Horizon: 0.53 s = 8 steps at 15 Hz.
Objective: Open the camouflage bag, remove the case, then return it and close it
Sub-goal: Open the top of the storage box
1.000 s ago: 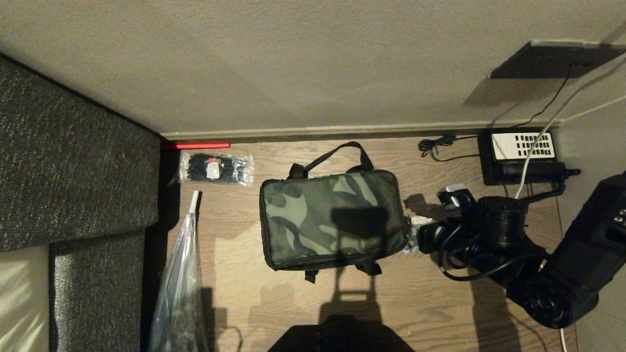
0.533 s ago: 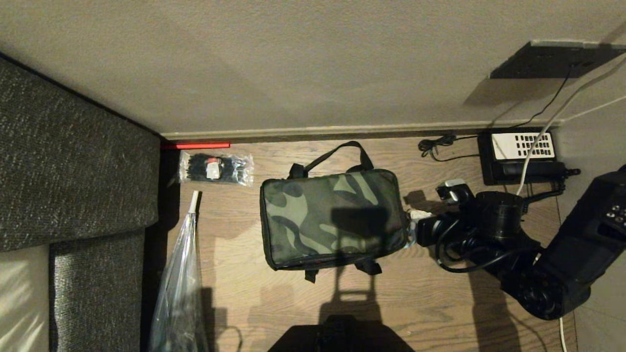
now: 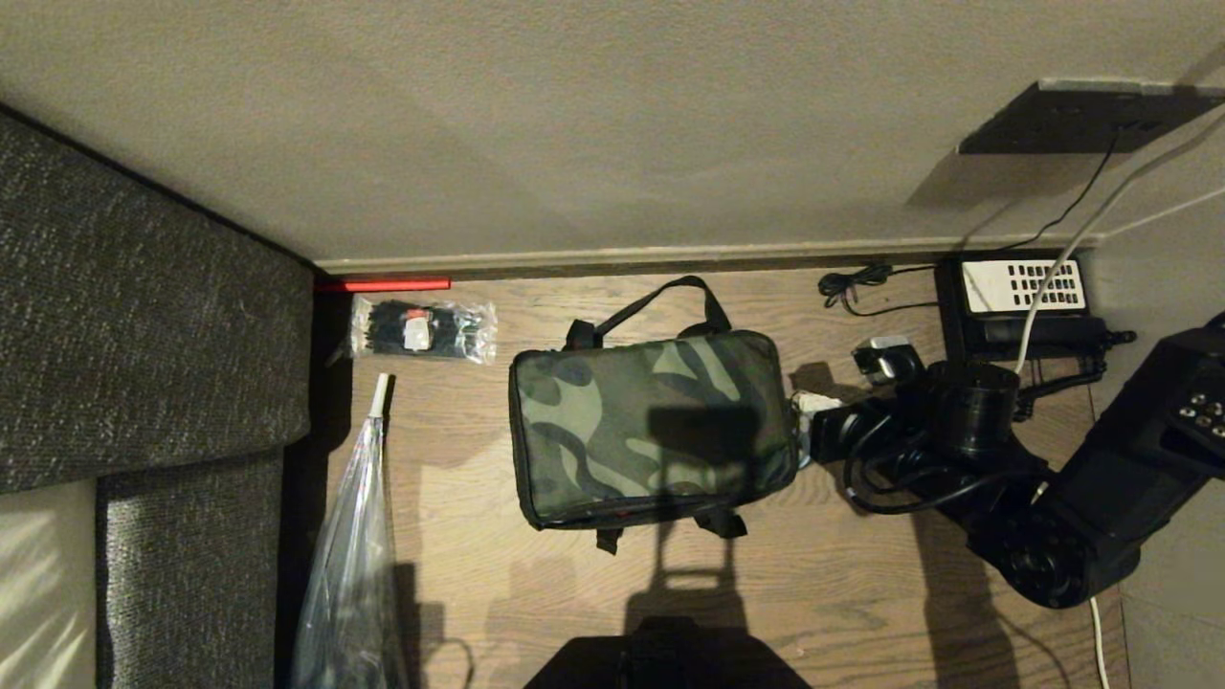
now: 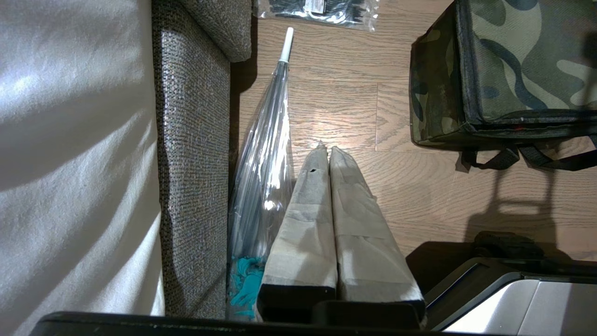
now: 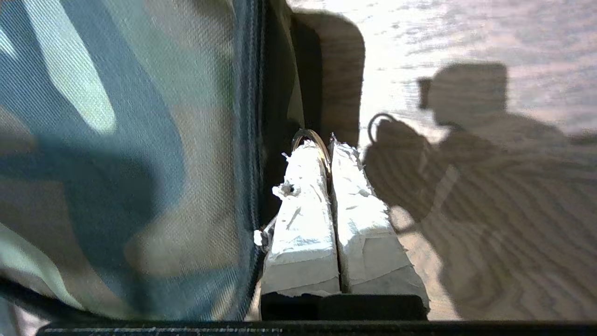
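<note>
The camouflage bag (image 3: 651,428) lies flat on the wooden floor (image 3: 842,593) in the head view. It is partly unzipped along its front edge, so a bit of red inside it shows. The right gripper (image 3: 813,421) is at the bag's right end, touching it there, and its black arm partly hides the fingertips. Near the wall sits a clear packet of black ties (image 3: 423,330) and, far to the right, a black telephone (image 3: 1019,304).

In the left wrist view, the left gripper (image 4: 325,150) hangs over the floor with its two padded fingers (image 4: 308,224) pressed together, holding nothing. The bag (image 4: 508,74) is well apart from it and cut off at the edge. A clear umbrella (image 4: 266,163) lies beside the grey sofa (image 4: 191,154).

In the right wrist view, the right gripper (image 5: 330,144) is squeezed tight on a thin metal ring (image 5: 313,137) right beside the bag's side (image 5: 130,154). The bag looks blurry here.
</note>
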Motion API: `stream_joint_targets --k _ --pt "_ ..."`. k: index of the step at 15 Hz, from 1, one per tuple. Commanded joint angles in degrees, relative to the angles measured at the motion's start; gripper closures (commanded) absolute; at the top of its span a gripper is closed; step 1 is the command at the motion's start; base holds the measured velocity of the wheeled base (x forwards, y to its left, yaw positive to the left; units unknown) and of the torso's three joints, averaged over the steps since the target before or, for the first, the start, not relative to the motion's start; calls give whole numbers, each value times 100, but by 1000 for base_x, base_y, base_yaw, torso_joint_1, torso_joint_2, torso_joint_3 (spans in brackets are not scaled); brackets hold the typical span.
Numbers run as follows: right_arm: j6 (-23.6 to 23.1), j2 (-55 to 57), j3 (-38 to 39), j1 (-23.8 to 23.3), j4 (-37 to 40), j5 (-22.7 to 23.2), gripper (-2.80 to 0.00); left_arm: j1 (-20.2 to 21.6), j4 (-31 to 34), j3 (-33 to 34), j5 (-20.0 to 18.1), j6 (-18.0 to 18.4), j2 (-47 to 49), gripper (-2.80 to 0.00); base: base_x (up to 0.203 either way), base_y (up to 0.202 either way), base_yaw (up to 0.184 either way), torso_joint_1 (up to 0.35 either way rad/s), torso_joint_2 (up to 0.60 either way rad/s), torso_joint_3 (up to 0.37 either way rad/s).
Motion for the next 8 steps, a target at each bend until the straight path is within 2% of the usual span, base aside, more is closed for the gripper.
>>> stream_joint_targets --k 1,8 --pt "53 8 -107 5 -41 1 0 3 1 18 0 -4 -11 0 0 0 0 0 0 0" --pt "178 95 -529 5 -41 -8 0 3 1 18 0 -4 -11 0 0 0 0 0 0 0"
